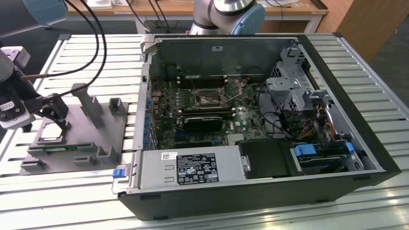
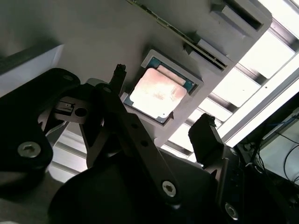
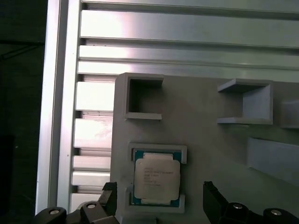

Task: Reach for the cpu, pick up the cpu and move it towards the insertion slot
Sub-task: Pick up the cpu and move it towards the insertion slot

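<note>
The cpu (image 3: 156,178) (image 2: 159,93), a flat silvery square chip, lies in a square nest of the grey holder tray (image 1: 83,129) at the exterior view's left. My gripper (image 3: 160,191) (image 2: 162,95) (image 1: 57,115) hovers right over it, open. One dark finger (image 3: 109,195) stands on one side of the chip and the other finger (image 3: 211,193) on the opposite side, neither touching it. The insertion slot (image 1: 209,99), a dark socket with a metal frame, sits on the green board inside the open computer case (image 1: 332,143).
The tray carries upright grey posts (image 1: 89,103) and open box pockets (image 3: 140,98). A long black card (image 1: 204,122) lies just below the socket. The case's metal wall (image 1: 145,72) stands between tray and board. Cables (image 1: 89,43) hang over the slatted metal table (image 1: 83,48).
</note>
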You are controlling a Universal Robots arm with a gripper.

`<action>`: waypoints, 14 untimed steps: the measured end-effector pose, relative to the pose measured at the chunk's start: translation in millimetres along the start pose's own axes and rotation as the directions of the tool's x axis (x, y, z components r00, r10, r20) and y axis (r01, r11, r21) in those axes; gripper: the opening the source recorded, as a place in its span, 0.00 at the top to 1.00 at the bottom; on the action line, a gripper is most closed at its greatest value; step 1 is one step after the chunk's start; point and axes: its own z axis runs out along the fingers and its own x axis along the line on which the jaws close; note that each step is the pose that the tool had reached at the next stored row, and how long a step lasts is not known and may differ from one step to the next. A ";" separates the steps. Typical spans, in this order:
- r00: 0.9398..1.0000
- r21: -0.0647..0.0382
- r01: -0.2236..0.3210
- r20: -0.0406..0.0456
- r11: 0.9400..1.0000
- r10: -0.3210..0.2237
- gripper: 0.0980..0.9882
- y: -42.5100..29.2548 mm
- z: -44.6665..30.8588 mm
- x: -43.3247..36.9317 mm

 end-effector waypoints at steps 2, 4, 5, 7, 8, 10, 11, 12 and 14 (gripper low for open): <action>1.000 0.000 0.000 0.001 1.000 0.000 0.19 -0.2 3.0 0.0; 1.000 0.000 0.000 0.001 1.000 0.000 0.19 -0.4 5.9 0.1; 1.000 0.000 0.000 0.002 1.000 0.000 0.19 -0.4 7.0 0.2; 1.000 0.000 0.000 0.002 1.000 0.000 0.19 -0.5 9.3 0.7; 1.000 0.000 0.000 0.002 1.000 0.000 0.19 -0.5 10.4 0.9; 1.000 0.000 0.000 0.002 1.000 0.000 0.19 -0.5 12.9 1.2; 1.000 0.000 0.000 0.002 1.000 0.000 0.19 -0.6 14.2 1.3; 1.000 0.000 0.000 0.002 1.000 0.000 0.19 -0.6 15.4 1.4; 1.000 0.000 0.000 0.002 1.000 0.000 0.19 -0.4 17.8 1.4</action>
